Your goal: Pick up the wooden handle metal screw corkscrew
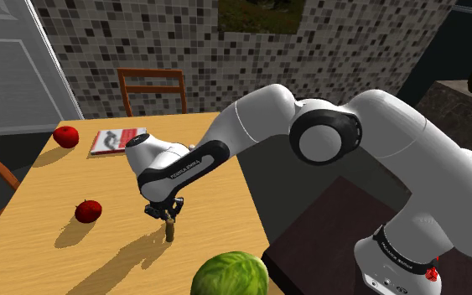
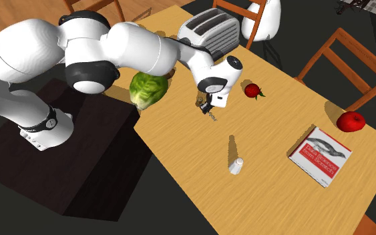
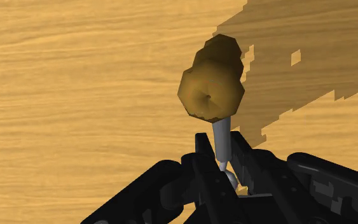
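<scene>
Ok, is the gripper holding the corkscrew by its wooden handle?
No: in the wrist view the gripper clasps the corkscrew by its grey metal shaft, with the brown handle sticking out free beyond it.

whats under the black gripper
A corkscrew with a brown wooden handle and grey metal shaft hangs below the black gripper, clasped by its fingers, over the light wooden table. The screw's tip sticks out past the fingers.

Arm is reaching over the wooden surface, gripper pointing down w/ corkscrew hanging upright beneath it. Red apple is lying beside a book; 2nd red fruit is sitting nearer, green cabbage at bottom edge.
</scene>
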Controlling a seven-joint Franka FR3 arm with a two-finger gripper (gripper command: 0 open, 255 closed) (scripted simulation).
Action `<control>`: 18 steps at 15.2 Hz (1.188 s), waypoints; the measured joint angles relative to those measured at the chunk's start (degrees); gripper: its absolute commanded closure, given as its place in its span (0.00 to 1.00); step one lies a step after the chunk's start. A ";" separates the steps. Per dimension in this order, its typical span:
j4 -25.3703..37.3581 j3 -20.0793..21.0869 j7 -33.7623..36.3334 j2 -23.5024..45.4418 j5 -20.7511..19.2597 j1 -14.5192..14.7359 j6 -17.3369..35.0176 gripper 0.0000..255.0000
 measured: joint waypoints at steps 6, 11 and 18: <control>0.04 0.01 0.01 0.02 0.00 0.02 0.02 1.00; -0.93 0.27 0.08 -1.80 0.19 -0.25 -0.89 1.00; -3.53 0.96 0.23 -6.33 0.70 -0.97 -2.86 1.00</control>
